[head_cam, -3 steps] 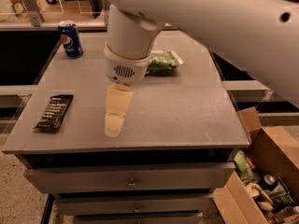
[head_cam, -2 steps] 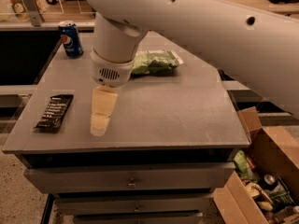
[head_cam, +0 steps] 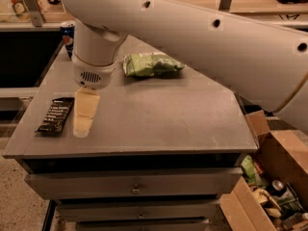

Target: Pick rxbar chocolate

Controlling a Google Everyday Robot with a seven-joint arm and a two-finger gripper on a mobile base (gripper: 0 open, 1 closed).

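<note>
One grey cabinet top bears rxbar chocolate, gripper fingers (spread unclear) just beside.

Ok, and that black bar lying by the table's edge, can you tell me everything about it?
The rxbar chocolate is a thin, flat, long rectangle in a black wrapper that looks like plastic, with rows of white writing. It is not crumpled. It lies flat on the grey table, a bit slanted, close to a front corner. The cream-coloured tool hangs right beside it, tip down next to its long side; whether they touch cannot be told. Nothing else touches it.
</note>
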